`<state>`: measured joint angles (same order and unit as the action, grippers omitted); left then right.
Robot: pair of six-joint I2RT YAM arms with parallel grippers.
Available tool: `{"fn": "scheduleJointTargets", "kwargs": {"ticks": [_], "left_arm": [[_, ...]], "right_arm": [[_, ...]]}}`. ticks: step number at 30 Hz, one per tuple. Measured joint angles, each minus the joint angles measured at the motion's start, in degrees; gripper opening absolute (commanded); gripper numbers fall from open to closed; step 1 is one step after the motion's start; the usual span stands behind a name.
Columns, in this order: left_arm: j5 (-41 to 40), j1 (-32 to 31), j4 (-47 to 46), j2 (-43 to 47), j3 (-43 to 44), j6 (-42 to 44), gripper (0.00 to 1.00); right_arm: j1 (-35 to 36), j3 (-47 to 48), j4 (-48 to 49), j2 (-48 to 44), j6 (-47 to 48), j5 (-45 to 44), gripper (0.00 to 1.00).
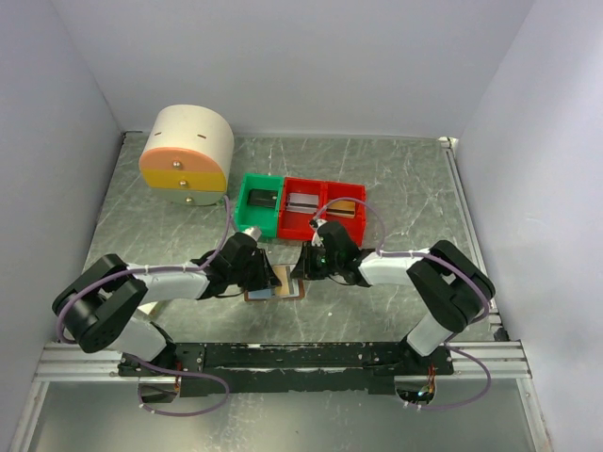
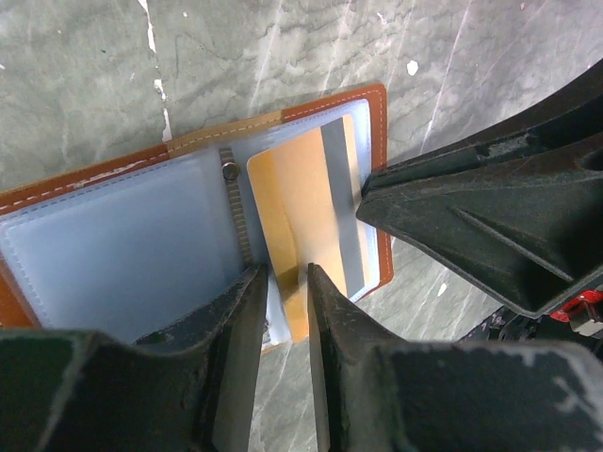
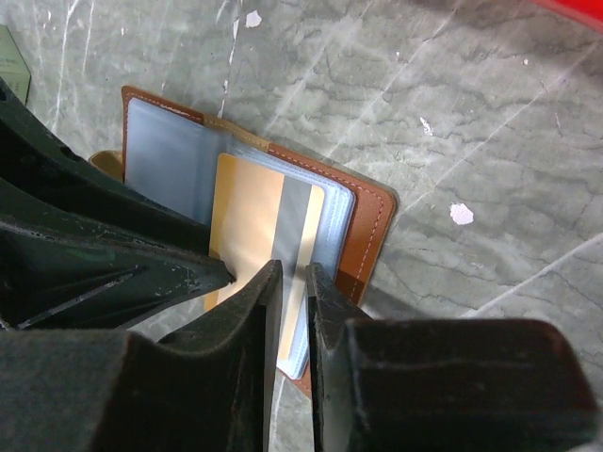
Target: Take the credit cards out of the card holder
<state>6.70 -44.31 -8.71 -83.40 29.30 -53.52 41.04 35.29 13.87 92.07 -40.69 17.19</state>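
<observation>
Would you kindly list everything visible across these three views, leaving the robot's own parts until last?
Leather bifold card holder: one, brown with pale-blue inner panels, lying open on the table between the arms.
Plastic card: one, orange with a grey stripe, partly inside a sleeve of the holder.
Green plastic bin: one, green, behind the holder.
Red plastic bin: one, red, two compartments, touching the green bin's right side.
Round wooden drawer box: one, cream with orange and yellow fronts, back left.
Marbled table: one, grey.
Left gripper: one, black, jaws part open at the card's edge.
Right gripper: one, black, jaws narrow at the card's striped end, grip unclear.
</observation>
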Motion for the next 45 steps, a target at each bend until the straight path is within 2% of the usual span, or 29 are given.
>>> {"fn": "scheduleJointTargets", "kwargs": {"ticks": [3, 9, 12, 28, 45], "left_arm": [[0.2, 0.0, -1.5, -0.4, -0.4, -0.3, 0.31], [0.7, 0.1, -4.0, -1.2, -1.2, -1.4, 0.13], [0.6, 0.1, -4.1, -0.9, -1.5, -2.0, 0.07], [-2.9, -0.1, 2.1, 4.7, -1.4, -2.3, 0.07], [-5.7, -0.2, 8.0, 6.7, 0.0, -2.0, 0.07]], "right_arm": [[0.0, 0.2, 0.0, 0.3, 0.2, 0.1, 0.17], [-0.2, 0.4, 0.0, 0.5, 0.8, 0.4, 0.17], [-0.2, 0.4, 0.0, 0.5, 0.9, 0.4, 0.17], [0.2, 1.1, -0.5, 1.2, 1.1, -0.1, 0.17], [0.3, -0.7, 0.9, -0.7, 0.0, 0.5, 0.18]]}}
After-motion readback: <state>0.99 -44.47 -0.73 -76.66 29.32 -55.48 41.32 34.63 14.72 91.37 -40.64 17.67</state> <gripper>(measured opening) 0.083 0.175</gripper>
